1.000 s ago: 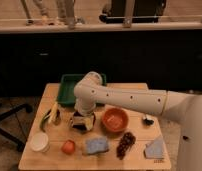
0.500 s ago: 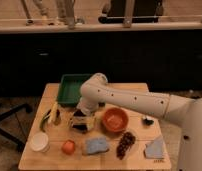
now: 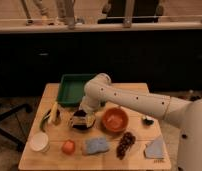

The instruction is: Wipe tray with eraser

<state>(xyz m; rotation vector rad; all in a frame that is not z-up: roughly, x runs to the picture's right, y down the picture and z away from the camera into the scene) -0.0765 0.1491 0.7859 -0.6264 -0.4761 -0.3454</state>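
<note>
The green tray (image 3: 73, 88) lies at the back left of the wooden table (image 3: 49, 94). My gripper (image 3: 87, 109) hangs at the end of the white arm (image 3: 129, 101), open above the table and touching nothing, between the tray and the orange bowl (image 3: 115, 120).
A banana (image 3: 53, 114), a white cup (image 3: 39, 142), an orange fruit (image 3: 68, 146), a blue-grey cloth (image 3: 96, 145), a dark bunch (image 3: 126, 144), a second cloth (image 3: 156, 149) and a small dark item (image 3: 147, 120) lie on the table.
The arm's elbow has shifted slightly right and the gripper has come down a little.
</note>
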